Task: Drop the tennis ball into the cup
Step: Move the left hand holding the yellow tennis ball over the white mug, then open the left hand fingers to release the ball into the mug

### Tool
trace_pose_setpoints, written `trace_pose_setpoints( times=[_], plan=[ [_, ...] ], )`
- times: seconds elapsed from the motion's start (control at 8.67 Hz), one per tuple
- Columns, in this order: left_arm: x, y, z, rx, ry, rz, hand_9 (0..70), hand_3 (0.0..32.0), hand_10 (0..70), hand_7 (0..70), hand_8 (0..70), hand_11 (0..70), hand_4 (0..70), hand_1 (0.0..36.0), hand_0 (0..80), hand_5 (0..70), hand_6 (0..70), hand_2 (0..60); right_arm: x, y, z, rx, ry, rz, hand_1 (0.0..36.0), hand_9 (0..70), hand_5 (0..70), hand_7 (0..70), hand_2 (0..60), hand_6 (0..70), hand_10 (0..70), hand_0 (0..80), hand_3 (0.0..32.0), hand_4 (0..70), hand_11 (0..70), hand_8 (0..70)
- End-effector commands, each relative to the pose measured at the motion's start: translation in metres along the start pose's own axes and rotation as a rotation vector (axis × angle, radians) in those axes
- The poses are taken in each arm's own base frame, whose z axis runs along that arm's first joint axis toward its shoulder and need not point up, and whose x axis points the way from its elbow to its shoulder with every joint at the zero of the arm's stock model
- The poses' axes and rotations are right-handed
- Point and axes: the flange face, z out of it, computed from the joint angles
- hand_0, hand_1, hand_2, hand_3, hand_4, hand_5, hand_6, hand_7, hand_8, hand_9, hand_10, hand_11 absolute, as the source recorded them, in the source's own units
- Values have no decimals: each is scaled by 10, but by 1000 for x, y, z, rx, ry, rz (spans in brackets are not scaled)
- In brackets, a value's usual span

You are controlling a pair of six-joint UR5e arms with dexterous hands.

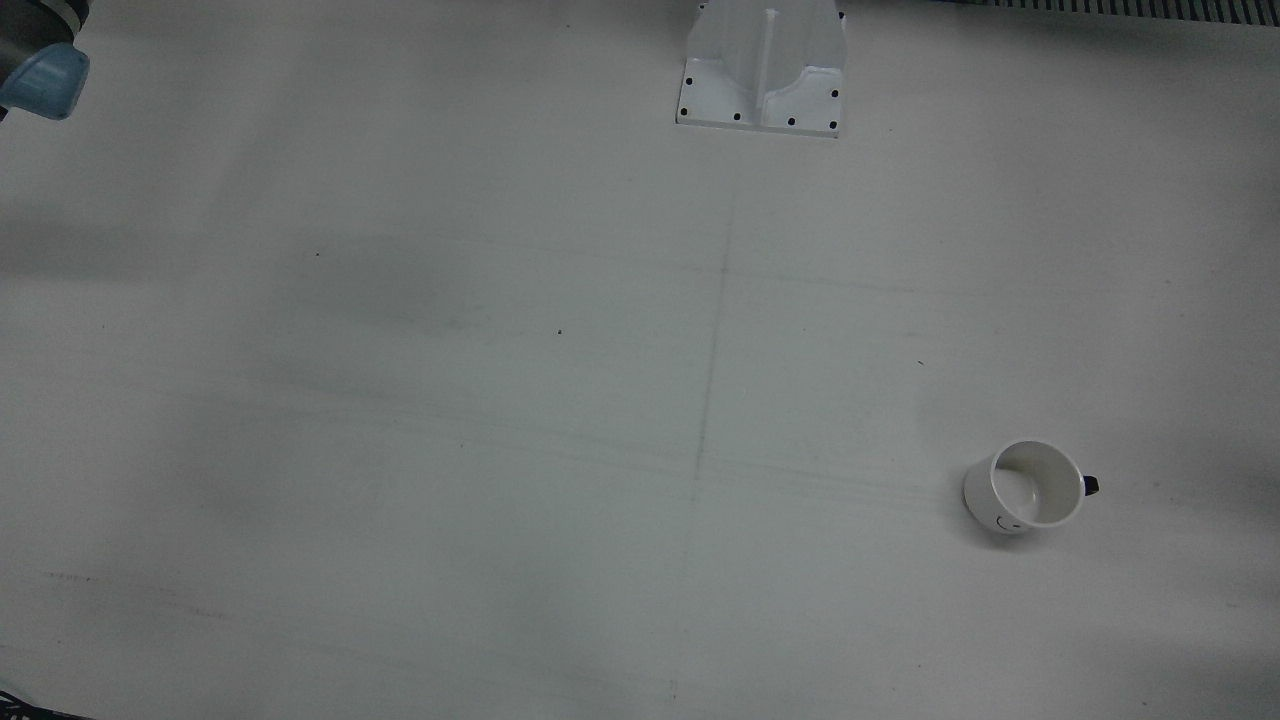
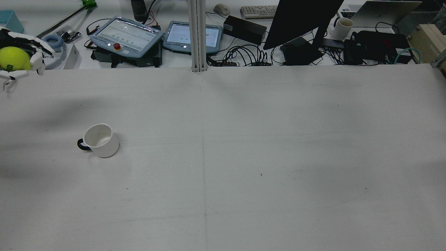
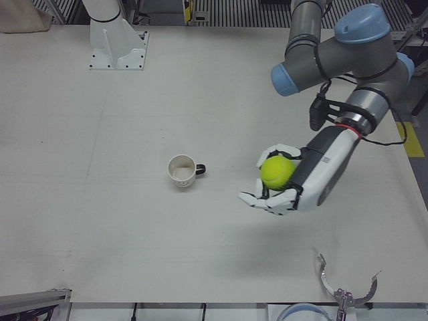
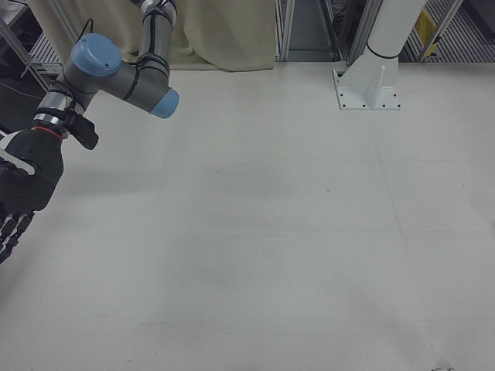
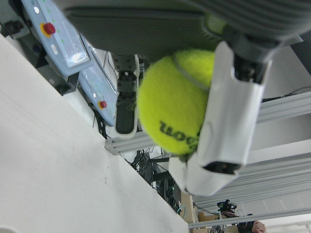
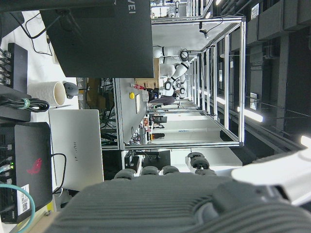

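A white cup (image 2: 101,140) with a dark handle stands upright and empty on the left half of the table, also seen in the front view (image 1: 1025,487) and the left-front view (image 3: 182,171). My left hand (image 3: 291,179) hovers above the table, well to the side of the cup, shut on a yellow-green tennis ball (image 3: 276,172). The rear view shows this hand (image 2: 24,57) and ball (image 2: 13,58) at the far left edge. The ball (image 5: 177,102) fills the left hand view. My right hand (image 4: 19,193) hangs at the table's other side, fingers extended, holding nothing.
A white arm pedestal is bolted at the robot's edge of the table. Beyond the far edge lie teach pendants (image 2: 125,35), a monitor (image 2: 303,21) and cables. A metal clamp (image 3: 344,291) sits at the front edge.
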Motion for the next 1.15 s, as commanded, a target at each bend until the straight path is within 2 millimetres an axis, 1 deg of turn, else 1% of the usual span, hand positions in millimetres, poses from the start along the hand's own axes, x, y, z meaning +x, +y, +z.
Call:
trace_pose_setpoints(
  times=[0.0,0.12,0.23,0.35,0.46,0.58,0.69,0.81,0.92,1.04],
  plan=[
    [-71,15,31,-43,-105,-40,633,0,317,700,444,492,359,360,800,246,490,600,0,0,0,1,0,1,0,0,0,0,0,0,0,0,0,0,0,0],
    [-78,18,36,-49,-116,-39,628,0,318,700,465,493,357,360,800,267,615,600,0,0,0,1,0,-1,0,0,0,0,0,0,0,0,0,0,0,0],
    [-95,20,44,-58,-139,-48,630,0,316,700,450,491,356,360,800,251,530,600,0,0,0,1,0,1,0,0,0,0,0,0,0,0,0,0,0,0],
    [-104,22,49,-63,-153,-53,624,0,314,700,462,488,352,360,800,264,612,600,0,0,0,1,0,-1,0,0,0,0,0,0,0,0,0,0,0,0],
    [-104,23,49,-65,-154,-53,613,0,309,700,472,482,348,360,800,293,683,600,0,0,0,1,0,-1,0,0,0,0,0,0,0,0,0,0,0,0],
    [-104,23,49,-65,-154,-53,525,0,242,697,429,394,321,360,800,305,700,600,0,1,0,-1,0,0,0,0,0,0,0,0,0,0,0,0,0,0],
    [-105,21,47,-60,-154,-55,284,0,97,532,204,192,226,360,800,220,399,508,-1,0,0,0,-1,0,0,0,0,0,0,0,0,0,0,0,0,0],
    [-104,22,48,-65,-152,-52,53,0,7,302,15,55,102,360,800,119,86,0,0,1,0,-1,0,0,0,0,0,0,0,0,0,0,0,0,0,0],
    [-104,22,48,-66,-151,-51,26,0,0,203,1,4,53,295,800,74,40,0,-1,0,0,-1,-1,0,0,0,0,0,0,0,0,0,0,0,0,0],
    [-105,21,46,-69,-150,-49,15,0,0,149,0,0,20,223,656,47,23,0,0,0,0,-1,0,0,0,0,0,0,0,0,0,0,0,0,0,0]
  ],
)
